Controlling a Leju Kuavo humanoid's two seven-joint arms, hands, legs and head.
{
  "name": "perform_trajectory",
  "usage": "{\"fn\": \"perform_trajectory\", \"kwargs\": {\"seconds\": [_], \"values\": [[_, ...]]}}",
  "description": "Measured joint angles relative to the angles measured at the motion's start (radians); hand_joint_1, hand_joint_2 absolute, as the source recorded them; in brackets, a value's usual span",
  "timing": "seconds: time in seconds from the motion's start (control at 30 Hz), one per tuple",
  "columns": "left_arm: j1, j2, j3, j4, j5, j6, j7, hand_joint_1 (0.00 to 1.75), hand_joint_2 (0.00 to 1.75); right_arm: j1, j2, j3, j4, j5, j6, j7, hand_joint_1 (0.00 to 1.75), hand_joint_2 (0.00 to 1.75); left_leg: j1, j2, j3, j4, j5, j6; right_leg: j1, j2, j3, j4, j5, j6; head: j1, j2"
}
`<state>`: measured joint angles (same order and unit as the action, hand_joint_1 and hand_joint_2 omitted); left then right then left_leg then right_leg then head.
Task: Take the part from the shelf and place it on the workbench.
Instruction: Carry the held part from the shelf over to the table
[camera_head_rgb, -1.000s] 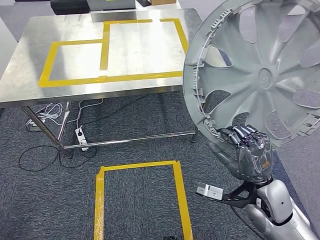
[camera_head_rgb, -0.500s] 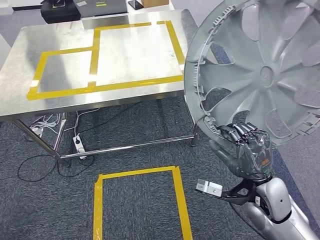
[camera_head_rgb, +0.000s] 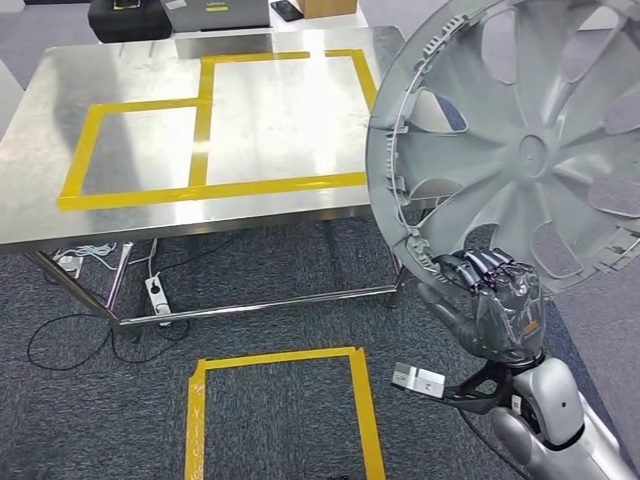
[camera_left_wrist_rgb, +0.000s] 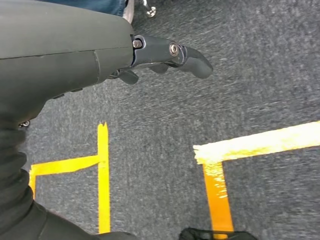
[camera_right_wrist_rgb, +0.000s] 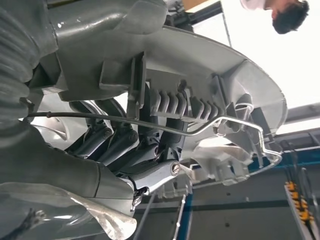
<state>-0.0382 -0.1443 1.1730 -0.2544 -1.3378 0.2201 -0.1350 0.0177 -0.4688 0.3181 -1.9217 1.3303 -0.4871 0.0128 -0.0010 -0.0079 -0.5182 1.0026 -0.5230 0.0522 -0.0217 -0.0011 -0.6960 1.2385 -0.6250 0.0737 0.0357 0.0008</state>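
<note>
Head view showed the right hand (camera_head_rgb: 494, 305) grasping a hubcap (camera_head_rgb: 521, 150) by its lower rim, upright, beside the workbench's (camera_head_rgb: 45, 205) right edge. The left hand (camera_left_wrist_rgb: 166, 52) hung released. Lowering it flat inside the taped square (camera_head_rgb: 283, 120) would likely suit best.

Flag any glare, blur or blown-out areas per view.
Head view: sharp, soft glare on the steel workbench, wheel cover evenly lit. Left wrist view: carpet motion-blurred past the left hand, floor tape overexposed near its end. Right wrist view: background blown out white behind the wheel cover rim, right hand in shadow.
</note>
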Motion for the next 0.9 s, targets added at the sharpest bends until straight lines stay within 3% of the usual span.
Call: {"fn": "perform_trajectory", "kwargs": {"seconds": [0.1, 0.13, 0.17, 0.23, 0.27, 0.33, 0.37, 0.43, 0.47, 0.5, 0.53, 0.57, 0.63, 0.7, 0.8, 0.83, 0.9], "values": [[0.0, 0.001, 0.0, 0.0, 0.0, 0.0, 0.0, 0.0, 1.75, 0.0, 0.0, 0.002, 0.002, 0.0, 0.0, 0.0, 1.75, 1.75, 0.006, -0.002, 0.047, 0.002, -0.039, -0.016, -0.004, -0.008, 0.021, -0.158, 0.141, 0.004, 0.001, 0.0], [0.0, 0.001, 0.0, 0.0, 0.0, -0.001, 0.0, 0.0, 1.75, 0.001, 0.0, 0.003, 0.004, 0.0, 0.0, 0.0, 1.75, 1.75, 0.006, -0.002, 0.053, 0.003, -0.048, -0.022, -0.003, -0.01, 0.026, -0.185, 0.174, -0.005, 0.0, 0.0], [0.0, 0.002, 0.0, 0.0, -0.001, -0.002, 0.0, 0.0, 1.75, 0.001, 0.0, 0.004, 0.006, 0.001, 0.0, -0.001, 1.75, 1.75, 0.004, -0.002, 0.055, 0.004, -0.054, -0.028, 0.0, -0.011, 0.027, -0.192, 0.187, -0.015, 0.0, 0.0], [-0.004, 0.002, 0.0, 0.0, -0.001, -0.002, 0.0, 0.0, 1.75, 0.001, -0.001, 0.005, 0.006, 0.001, 0.0, -0.001, 1.75, 1.75, 0.004, 0.0, 0.045, 0.022, -0.045, -0.039, 0.001, -0.009, 0.036, -0.193, 0.185, -0.036, -0.001, 0.0], [-0.007, 0.002, 0.0, 0.0, -0.002, -0.002, 0.0, 0.0, 1.75, 0.001, -0.001, 0.005, 0.006, 0.0, 0.0, -0.001, 1.75, 1.75, 0.004, 0.0, 0.024, 0.06, -0.026, -0.044, 0.0, -0.01, 0.044, -0.199, 0.183, -0.04, -0.001, 0.0], [-0.012, 0.001, 0.0, 0.001, -0.003, -0.002, -0.001, 0.0, 1.75, 0.001, -0.001, 0.006, 0.007, -0.001, 0.001, 0.0, 1.75, 1.75, 0.005, 0.001, -0.052, 0.186, -0.005, -0.055, -0.005, -0.013, 0.071, -0.217, 0.174, -0.052, -0.002, 0.0], [-0.012, 0.001, -0.001, 0.001, -0.003, -0.002, -0.001, 0.0, 1.75, 0.001, -0.001, 0.007, 0.008, -0.002, 0.001, 0.0, 1.75, 1.75, 0.006, 0.001, -0.093, 0.246, -0.022, -0.059, -0.004, -0.013, 0.084, -0.222, 0.168, -0.056, -0.003, 0.0], [-0.01, 0.002, -0.001, 0.001, -0.003, -0.002, -0.001, 0.0, 1.75, 0.0, -0.001, 0.009, 0.009, -0.001, 0.002, -0.001, 1.75, 1.75, 0.007, 0.002, -0.152, 0.309, -0.093, -0.061, -0.003, -0.01, 0.106, -0.225, 0.153, -0.061, -0.003, 0.0], [-0.009, 0.002, -0.001, 0.001, -0.003, -0.002, -0.001, 0.0, 1.75, -0.001, -0.001, 0.009, 0.009, -0.001, 0.002, -0.002, 1.75, 1.75, 0.007, 0.002, -0.168, 0.308, -0.112, -0.06, -0.001, -0.007, 0.116, -0.225, 0.146, -0.062, -0.003, 0.0], [-0.009, 0.002, -0.001, 0.001, -0.003, -0.002, -0.001, 0.0, 1.75, -0.001, -0.001, 0.009, 0.009, -0.001, 0.002, -0.002, 1.75, 1.75, 0.006, 0.002, -0.171, 0.282, -0.101, -0.056, 0.001, -0.005, 0.126, -0.225, 0.138, -0.062, -0.003, 0.0], [-0.009, 0.002, -0.001, 0.001, -0.004, -0.002, -0.001, 0.0, 1.75, -0.002, -0.001, 0.009, 0.009, -0.001, 0.002, -0.002, 1.75, 1.75, 0.005, 0.002, -0.162, 0.234, -0.062, -0.049, 0.003, -0.003, 0.137, -0.225, 0.132, -0.062, -0.003, 0.0], [-0.008, 0.002, -0.001, 0.001, -0.004, -0.002, -0.001, 0.0, 1.75, -0.002, -0.001, 0.009, 0.009, -0.001, 0.002, -0.002, 1.75, 1.75, 0.001, 0.002, -0.146, 0.169, -0.003, -0.039, 0.005, -0.002, 0.145, -0.226, 0.125, -0.062, -0.003, 0.0], [-0.009, 0.004, -0.001, 0.001, -0.006, -0.002, -0.001, 0.0, 1.75, -0.004, -0.001, 0.009, 0.009, -0.001, 0.002, -0.002, 1.75, 1.75, -0.007, 0.001, -0.119, 0.068, 0.061, -0.022, 0.01, 0.001, 0.156, -0.225, 0.114, -0.057, -0.003, 0.0], [-0.009, 0.005, -0.001, 0.001, -0.008, -0.002, -0.001, 0.0, 1.75, -0.005, -0.001, 0.01, 0.009, 0.0, 0.002, -0.002, 1.75, 1.75, -0.012, 0.0, -0.111, 0.039, 0.064, -0.016, 0.012, 0.003, 0.157, -0.224, 0.107, -0.049, -0.004, 0.0], [-0.008, 0.004, -0.001, 0.001, -0.009, -0.002, -0.001, 0.0, 1.75, -0.005, -0.001, 0.01, 0.008, 0.002, 0.002, -0.002, 1.75, 1.75, -0.005, 0.0, -0.099, 0.02, 0.078, -0.012, 0.012, 0.003, 0.147, -0.207, 0.087, -0.035, -0.003, 0.0], [-0.009, 0.003, -0.001, 0.001, -0.009, -0.002, -0.001, 0.0, 1.75, -0.007, -0.001, 0.01, 0.008, 0.002, 0.002, -0.002, 1.75, 1.75, -0.002, 0.0, -0.095, 0.015, 0.079, -0.009, 0.012, 0.003, 0.129, -0.171, 0.067, -0.031, -0.001, 0.0], [-0.012, 0.003, -0.001, 0.001, -0.009, -0.003, -0.001, 0.0, 1.75, -0.008, -0.001, 0.01, 0.008, 0.003, 0.002, -0.001, 1.75, 1.75, -0.001, 0.0, -0.091, 0.014, 0.075, -0.004, 0.01, 0.002, 0.057, -0.046, 0.014, -0.024, 0.002, 0.0]]}}
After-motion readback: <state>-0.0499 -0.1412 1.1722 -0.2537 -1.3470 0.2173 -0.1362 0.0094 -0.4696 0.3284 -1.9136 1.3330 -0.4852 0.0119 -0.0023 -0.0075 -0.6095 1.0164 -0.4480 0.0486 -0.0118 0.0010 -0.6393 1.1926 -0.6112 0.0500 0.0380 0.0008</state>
